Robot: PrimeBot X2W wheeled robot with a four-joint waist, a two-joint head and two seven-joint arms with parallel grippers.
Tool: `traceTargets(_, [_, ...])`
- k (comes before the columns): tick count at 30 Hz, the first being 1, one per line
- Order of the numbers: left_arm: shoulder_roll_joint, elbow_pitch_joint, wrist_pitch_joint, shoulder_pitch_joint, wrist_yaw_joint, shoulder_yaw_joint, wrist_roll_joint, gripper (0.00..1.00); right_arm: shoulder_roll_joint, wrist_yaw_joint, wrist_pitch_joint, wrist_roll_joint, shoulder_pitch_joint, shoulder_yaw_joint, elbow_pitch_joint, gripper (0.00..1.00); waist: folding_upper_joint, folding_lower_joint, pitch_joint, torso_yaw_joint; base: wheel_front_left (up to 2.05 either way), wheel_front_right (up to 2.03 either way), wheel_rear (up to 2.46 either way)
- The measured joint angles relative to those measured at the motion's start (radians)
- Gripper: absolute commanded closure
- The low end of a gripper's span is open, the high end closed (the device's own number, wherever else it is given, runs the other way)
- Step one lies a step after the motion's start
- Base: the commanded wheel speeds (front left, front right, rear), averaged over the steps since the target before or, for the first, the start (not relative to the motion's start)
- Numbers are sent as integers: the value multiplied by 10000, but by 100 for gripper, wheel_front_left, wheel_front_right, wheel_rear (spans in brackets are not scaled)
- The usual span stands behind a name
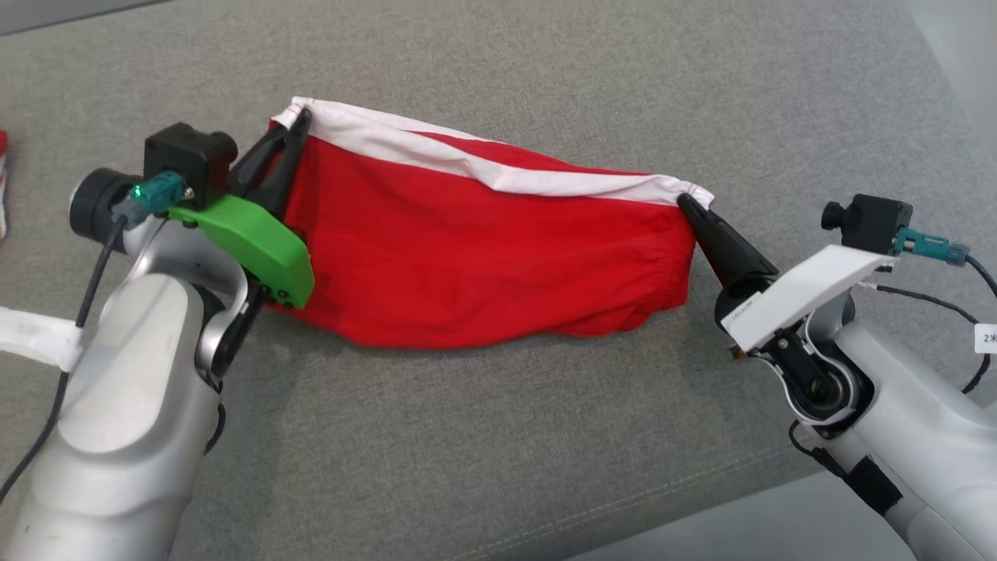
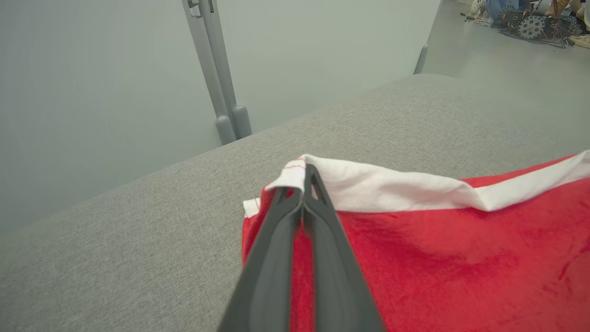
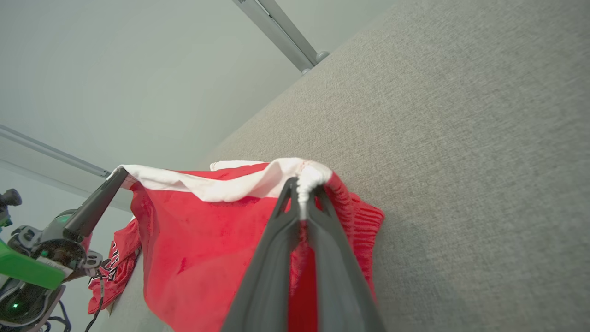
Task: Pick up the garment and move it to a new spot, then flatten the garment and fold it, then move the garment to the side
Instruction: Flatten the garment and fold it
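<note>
The garment (image 1: 483,249) is red with a white band along its top edge. It hangs stretched between my two grippers above the grey cushion (image 1: 498,436), its lower edge sagging toward the fabric. My left gripper (image 1: 294,125) is shut on the white band's left corner. My right gripper (image 1: 685,201) is shut on the band's right corner. In the left wrist view the dark fingers pinch the white hem at the left gripper (image 2: 302,177), with the garment (image 2: 438,249) spreading to the right. The right gripper (image 3: 304,189) pinches a bunched white hem, the garment (image 3: 207,240) hanging off to the left.
A red and white cloth (image 1: 3,179) shows at the cushion's left edge. A pale wall with a grey post (image 2: 216,69) stands behind the cushion. The cushion's front edge (image 1: 701,506) runs across the lower right, with pale floor beyond. Cluttered gear (image 2: 530,23) lies on the floor far off.
</note>
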Motion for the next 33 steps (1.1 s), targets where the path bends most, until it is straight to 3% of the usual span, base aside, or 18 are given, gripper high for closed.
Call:
traceTargets(6, [-13, 779, 0, -813, 0, 180, 86, 100, 372, 12, 2, -2, -650, 4, 412, 100, 0, 0, 612, -247, 0, 0, 0])
traceTargets(7, [-27, 1127, 0, -1048, 0, 234, 86, 85, 495, 19, 2, -6, -871, 15, 608, 100, 0, 1, 829, -335, 0, 0, 0])
traceTargets(8, [-40, 1323, -2, -1137, 0, 236, 86, 64, 545, 25, 4, -6, -970, 25, 721, 100, 0, 1, 932, -377, 0, 0, 0])
traceTargets(9, [-71, 1513, -36, -1202, 0, 236, 90, 64, 593, 27, 4, -10, -1046, 27, 848, 100, 0, 1, 1024, -415, 0, 0, 0])
traceTargets(10, [-130, 1703, -73, -1239, 0, 251, 90, 51, 640, 29, 4, -25, -1105, 50, 982, 100, 0, 1, 1107, -449, 0, 0, 0])
traceTargets(12, [-265, 1988, -194, -1285, 0, 267, 88, 0, 719, 71, 2, -94, -1187, 82, 1183, 65, 0, 1, 1231, -504, 0, 0, 0])
traceTargets(13, [-318, 2130, -268, -1324, 0, 255, 90, 0, 740, 113, 2, -96, -1206, 82, 1266, 44, 0, 1, 1276, -520, 0, 0, 0])
traceTargets(14, [-362, 2261, -311, -1383, 0, 245, 90, 0, 744, 115, 2, -96, -1212, 86, 1348, 0, 0, 1, 1302, -520, 0, 0, 0])
traceTargets(22, [-474, 3022, -953, -1703, 0, 334, 88, 0, 713, 265, -92, -207, -1226, 161, 1703, 0, 0, 1, 1119, -317, 0, 0, 0])
traceTargets(33, [-788, 4462, -1195, -1306, -6, 332, -426, 0, -19, 291, -370, -573, -801, 249, 2017, 0, 0, 0, 373, -44, 0, 0, 0])
